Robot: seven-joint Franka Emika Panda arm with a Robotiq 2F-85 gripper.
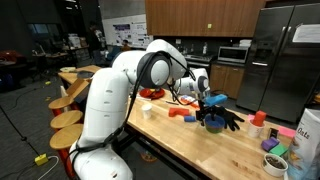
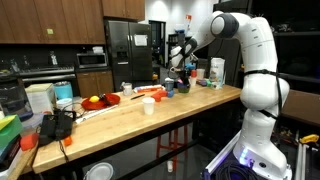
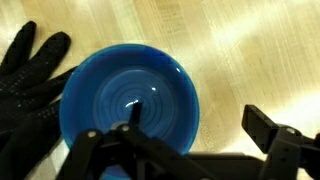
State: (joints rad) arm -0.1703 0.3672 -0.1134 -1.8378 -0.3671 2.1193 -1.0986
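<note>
- The gripper (image 3: 190,135) hangs above the counter with its fingers (image 3: 275,140) spread wide and nothing between them.
- Straight below it sits a blue bowl (image 3: 130,100), upright and, as far as the wrist view shows, empty. One finger hangs over the bowl's hollow and the other over bare wood outside it, so the jaws straddle the near wall.
- I can't tell from here how high the fingertips are above the rim.
- Beyond the bowl, on the side away from the outer finger, a black glove (image 3: 25,85) lies right against the bowl's edge.
- The wooden counter (image 3: 250,50) under the outer finger is bare.
- Farther out, back towards the arm's base, a white cup (image 1: 148,110) stands well apart.
- To my eye, a good grip here means coming straight down with the rim centred between the fingers. The inner finger should keep off the bowl's floor, and the squeeze should be slow, since a smooth, curved wall could slip or tip.
- Working on the wall away from the glove keeps the fabric out of the pinch.
</note>
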